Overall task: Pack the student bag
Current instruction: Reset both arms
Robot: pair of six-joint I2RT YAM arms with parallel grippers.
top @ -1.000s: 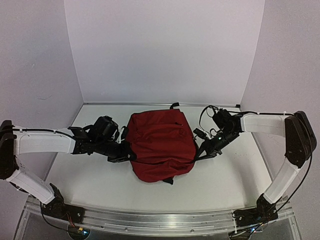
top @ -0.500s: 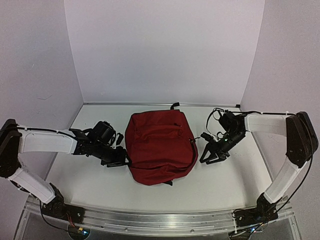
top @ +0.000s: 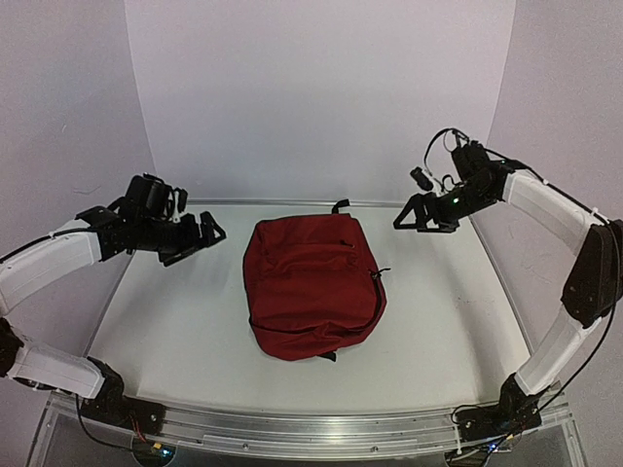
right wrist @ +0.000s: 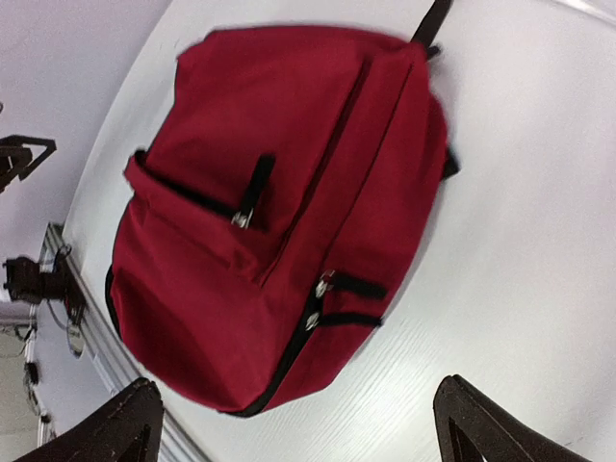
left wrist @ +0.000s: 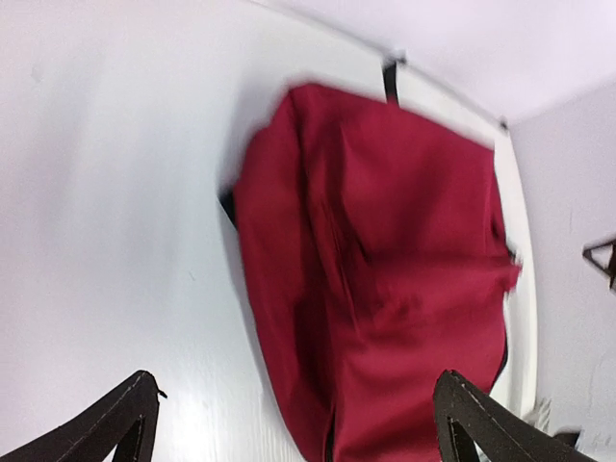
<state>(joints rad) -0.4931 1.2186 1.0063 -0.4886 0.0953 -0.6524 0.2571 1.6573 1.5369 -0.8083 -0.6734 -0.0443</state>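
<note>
The student bag is a dark red backpack lying flat in the middle of the white table, its black top loop toward the back wall. Its black zips look closed, with two metal pulls at one side and one on the front pocket. My left gripper hangs open in the air left of the bag, apart from it. My right gripper is open too, raised at the back right. Both wrist views look down on the bag between wide black fingertips, which hold nothing.
White walls close the table in on the left, back and right. An aluminium rail with both arm bases runs along the near edge. The other arm's open fingers show at the left edge of the right wrist view.
Both grippers went from shut at the bag's sides to fully open. Both arms rose and swung outward and back. The bag settled flat on the table.
</note>
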